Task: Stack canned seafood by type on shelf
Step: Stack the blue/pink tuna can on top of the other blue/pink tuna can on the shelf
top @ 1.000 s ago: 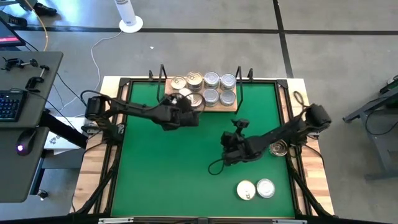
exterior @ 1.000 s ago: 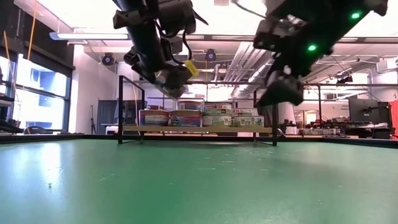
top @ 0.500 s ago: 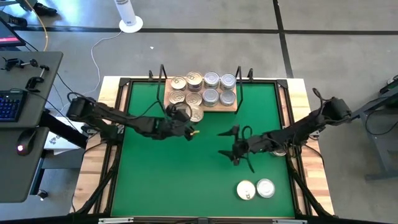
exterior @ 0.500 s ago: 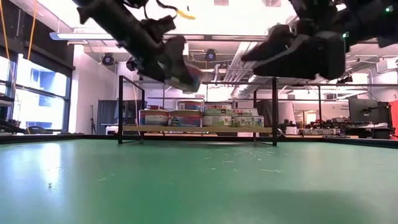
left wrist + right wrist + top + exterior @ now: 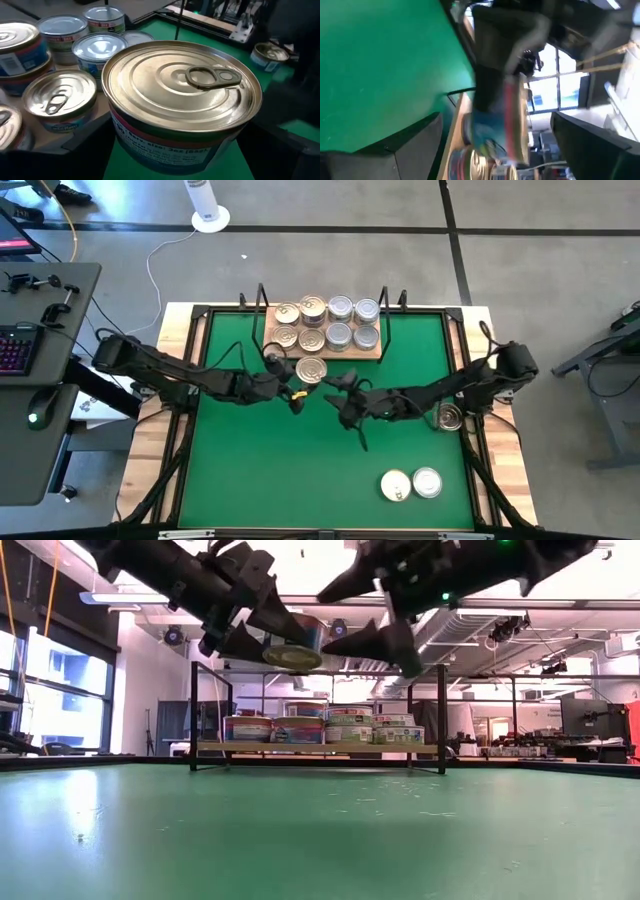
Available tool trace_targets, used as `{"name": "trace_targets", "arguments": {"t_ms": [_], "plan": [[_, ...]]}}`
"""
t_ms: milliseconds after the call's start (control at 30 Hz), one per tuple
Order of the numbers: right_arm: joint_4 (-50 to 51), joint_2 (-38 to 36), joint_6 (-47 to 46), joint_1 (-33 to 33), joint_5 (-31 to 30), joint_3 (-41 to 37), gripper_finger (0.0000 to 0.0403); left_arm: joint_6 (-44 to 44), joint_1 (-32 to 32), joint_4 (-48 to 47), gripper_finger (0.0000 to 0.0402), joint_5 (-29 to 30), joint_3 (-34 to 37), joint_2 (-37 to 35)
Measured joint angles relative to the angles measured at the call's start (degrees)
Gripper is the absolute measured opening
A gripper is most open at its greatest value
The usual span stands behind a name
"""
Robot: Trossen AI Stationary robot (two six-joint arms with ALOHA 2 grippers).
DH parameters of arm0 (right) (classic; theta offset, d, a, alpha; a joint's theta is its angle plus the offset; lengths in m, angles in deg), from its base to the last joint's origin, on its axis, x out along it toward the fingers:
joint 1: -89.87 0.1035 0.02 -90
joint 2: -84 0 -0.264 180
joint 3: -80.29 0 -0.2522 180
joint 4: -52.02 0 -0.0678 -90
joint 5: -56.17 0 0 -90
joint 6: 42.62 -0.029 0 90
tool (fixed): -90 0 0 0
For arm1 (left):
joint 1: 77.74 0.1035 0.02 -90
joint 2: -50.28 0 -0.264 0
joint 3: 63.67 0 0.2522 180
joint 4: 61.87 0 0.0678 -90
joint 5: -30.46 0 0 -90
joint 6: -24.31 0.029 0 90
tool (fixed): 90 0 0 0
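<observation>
1. Right arm has swung inward and left gripper has moved away from the shelf since the earlier frame; right gripper [image 5: 345,395] now reaches toward the can that left gripper [image 5: 296,380] carries, prob. for a handover.
2. Green mat [image 5: 260,470] covers the table; shelf [image 5: 372,352] sits at its far edge, w/ gold-lid cans [image 5: 300,323] on one half, silver-lid cans [image 5: 353,323] on the other — sorted by type.
3. Left gripper pinches a gold-lid can [image 5: 311,369], lid up, held mid-air just in front of the shelf.
4. Right gripper's fingers are spread wide, holding nothing, tips close to that can.
5. Loose cans [image 5: 411,484] wait near the mat's front edge; one more [image 5: 450,418] at the right side.
</observation>
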Motion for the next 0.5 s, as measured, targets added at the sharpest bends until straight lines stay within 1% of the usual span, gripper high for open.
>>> {"name": "trace_targets", "arguments": {"t_ms": [133,233,333,500], "plan": [[1.08,4.17,3.07,-0.79,-0.29,4.09,0.0363,-1.36,0.06,0.67,0.0355,0.08,1.37,-1.5],[1.1,6.99,4.6,-1.44,-4.37,6.37,0.0347,-1.56,0.05,2.22,0.0355,-0.44,2.27,-2.36],[-0.03,8.75,5.88,-2.1,-6.67,7.6,0.0317,-1.98,0.04,2.37,0.0355,-0.94,2.54,-2.8],[-0.78,9.37,5.54,-2.68,-7.21,8.09,0.0254,-2.4,0.02,2.36,0.0355,-1.95,2.56,-2.66]]}}
